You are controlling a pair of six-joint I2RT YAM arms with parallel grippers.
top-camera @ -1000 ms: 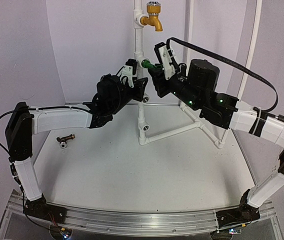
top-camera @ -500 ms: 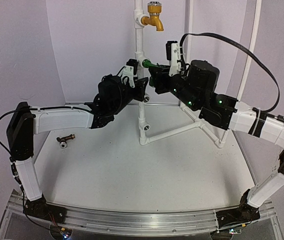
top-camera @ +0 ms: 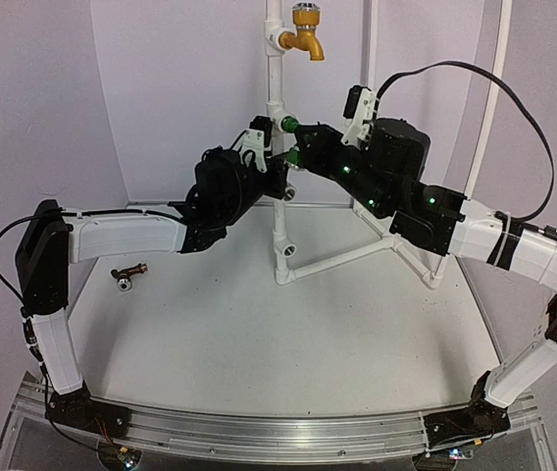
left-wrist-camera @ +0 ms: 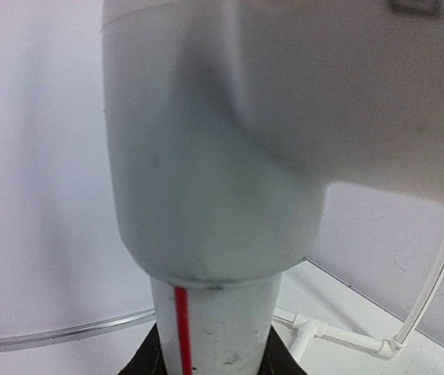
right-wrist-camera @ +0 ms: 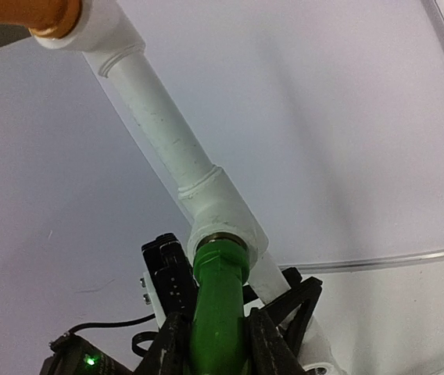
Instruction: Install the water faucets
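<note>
Pipework rises from the far half of the table (top-camera: 210, 334) — a white pipe stand (top-camera: 276, 93) with a yellow-orange faucet (top-camera: 304, 29) seated in its top fitting. The right gripper (right-wrist-camera: 218, 348) is clamped on the green faucet (right-wrist-camera: 220, 297), one finger pressed against each side of its body. The faucet's end sits at the mouth of a socket (right-wrist-camera: 223, 223) on the upright, below the yellow-orange one; how far in it goes cannot be told. The left gripper (left-wrist-camera: 210, 363) is closed around the upright pipe of the stand just below that fitting, a dark finger on either side. The dark brown faucet (top-camera: 128, 275) lies on its side on the table — well apart from the stand and from both grippers, near the left arm
</note>
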